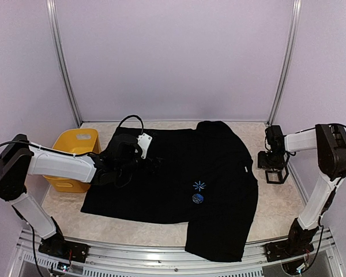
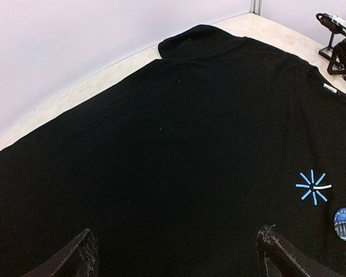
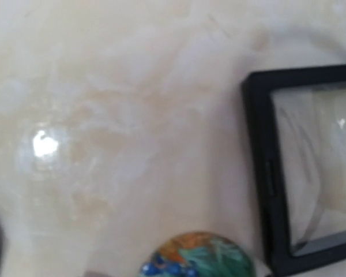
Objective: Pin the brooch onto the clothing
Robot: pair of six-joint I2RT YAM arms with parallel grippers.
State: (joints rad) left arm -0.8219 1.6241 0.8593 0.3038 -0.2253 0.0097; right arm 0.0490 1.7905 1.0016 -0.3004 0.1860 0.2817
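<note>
On table (image 1: pixel 277 203), flat black T-shirt (image 1: pixel 173 167), blue starburst (image 1: pixel 199 185)

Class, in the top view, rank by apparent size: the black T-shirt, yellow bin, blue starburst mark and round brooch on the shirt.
1. black T-shirt, by far.
2. yellow bin.
3. blue starburst mark and round brooch: both tiny and look alike, so unranked.

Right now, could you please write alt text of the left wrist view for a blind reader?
A black T-shirt lies spread flat, filling the frame. Near the right edge a round blue brooch sits on it just below a light-blue starburst mark. The open left gripper pokes in at the bottom edge.
</note>
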